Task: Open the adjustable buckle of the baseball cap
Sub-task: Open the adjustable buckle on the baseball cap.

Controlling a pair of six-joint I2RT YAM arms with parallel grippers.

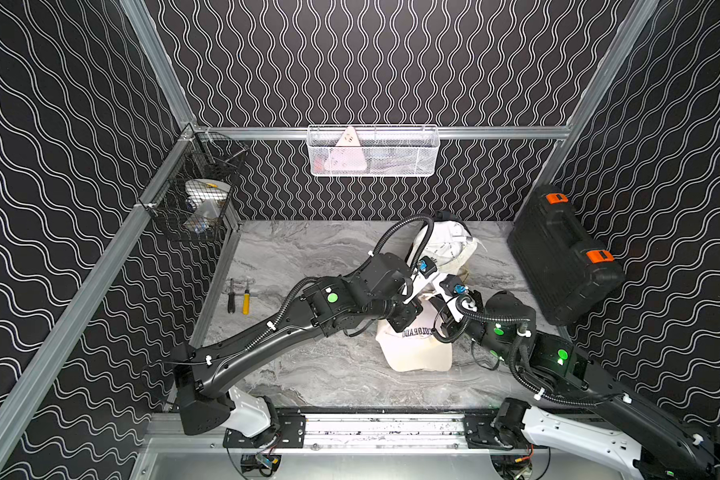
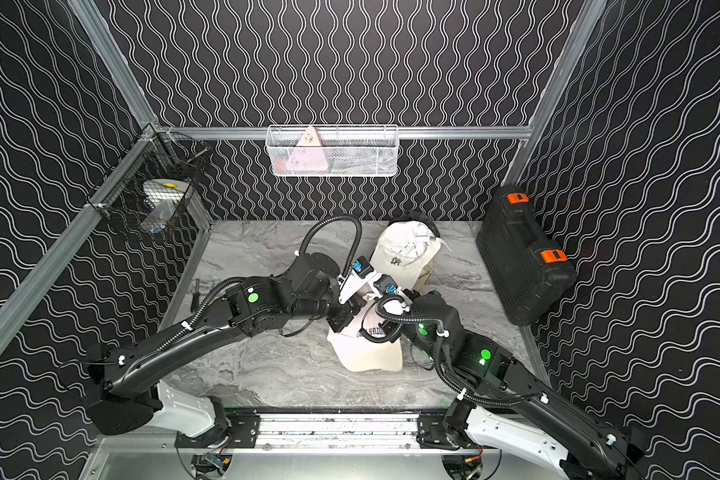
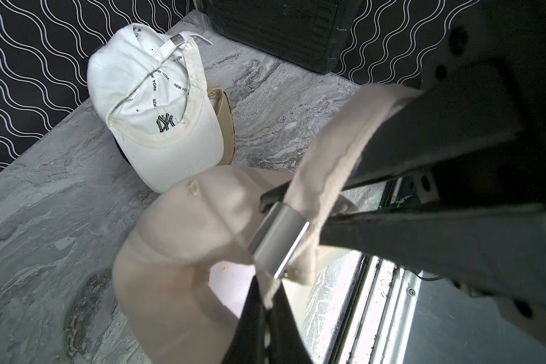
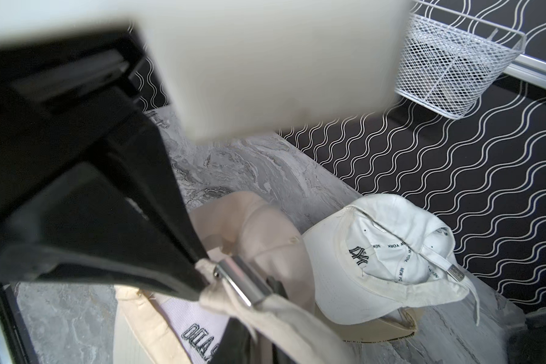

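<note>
Left end effector [image 3: 309, 209] pinches strap [image 3: 334, 135] | right end effector [image 4: 200, 274] pinches strap | buckle [image 3: 279, 239] between

White New York cap [image 1: 443, 245] sits upside down toward the back of the marble tabletop [image 1: 308, 249], stacked on a tan cap [image 3: 223, 126]. To its right is a black hard case [image 1: 562, 257] with orange latches, above and behind it a white mesh basket [image 1: 373, 151], and well off to its left two screwdrivers [image 1: 238, 296] and a black wire basket [image 1: 196, 195]

A: The cap [image 3: 177, 227]?
B: Matt beige cloth; its buckle [image 3: 279, 242] is smooth, glossy metal.
A: The bench [image 3: 44, 220]?
B: Marbled grey, faintly rough. The case [image 1: 558, 257] is matt black plastic, the basket [image 1: 373, 166] white wire.
</note>
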